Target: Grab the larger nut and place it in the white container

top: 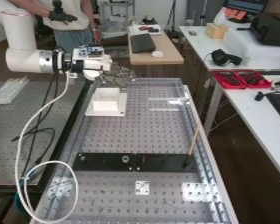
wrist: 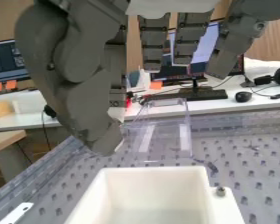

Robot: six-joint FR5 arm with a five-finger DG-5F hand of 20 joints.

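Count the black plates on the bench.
2. In the high view they lie end to end across the bench: the left plate, and the right plate, by the lower end of a thin stick.

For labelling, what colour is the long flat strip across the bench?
The strip is black, clearest in high view.

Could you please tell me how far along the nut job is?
Nothing looks finished: a ring-shaped piece, probably the larger nut, lies on the black plate, and no nut shows in the visible part of the white container's inside. The robot hand, near the container, has open fingers and appears to hold nothing. Gripping the nut and placing it inside both seem left.
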